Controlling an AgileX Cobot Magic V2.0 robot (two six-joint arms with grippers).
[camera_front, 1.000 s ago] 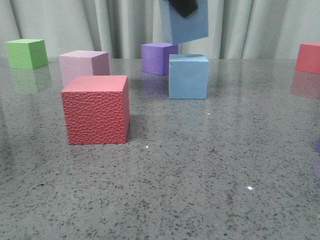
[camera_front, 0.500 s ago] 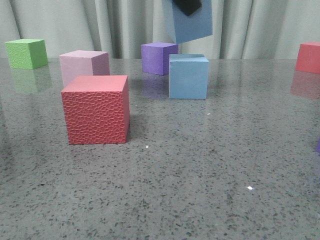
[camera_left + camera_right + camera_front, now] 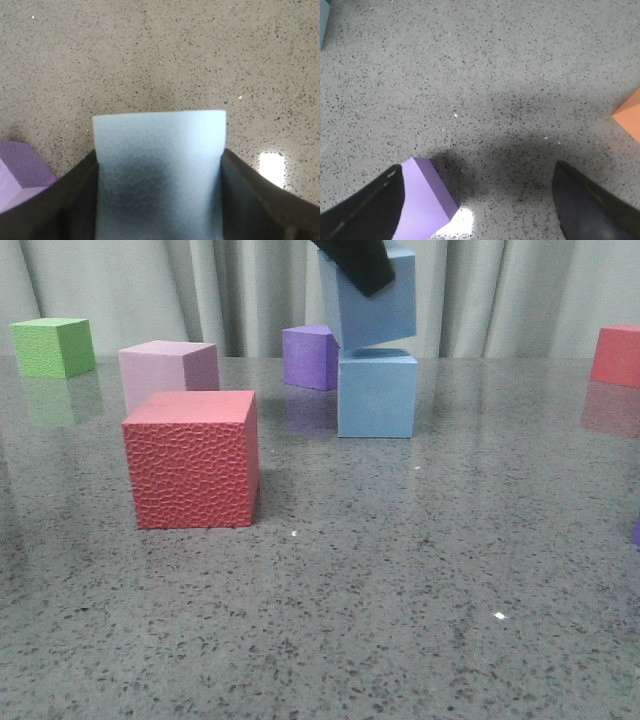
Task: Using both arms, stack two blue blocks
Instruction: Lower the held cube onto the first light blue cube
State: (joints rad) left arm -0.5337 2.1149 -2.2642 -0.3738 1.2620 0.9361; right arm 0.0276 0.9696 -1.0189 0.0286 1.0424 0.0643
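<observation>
On the grey worktop (image 3: 400, 570), from the left, I see a red textured cube (image 3: 192, 460) and a purple cube (image 3: 308, 356). My left fingers (image 3: 75, 200) grip the upper blue block (image 3: 372, 308), tilted, touching the lower blue block (image 3: 376, 393) beneath. My right fingers (image 3: 580, 200) are spread apart, holding nothing.

Left gripper (image 3: 159, 200): black fingers (image 3: 55, 205) clamped against both sides of a blue block (image 3: 159, 170), held tilted, seen from front. Right gripper (image 3: 480, 200): fingers (image 3: 362, 207) spread wide, nothing between them.
</observation>
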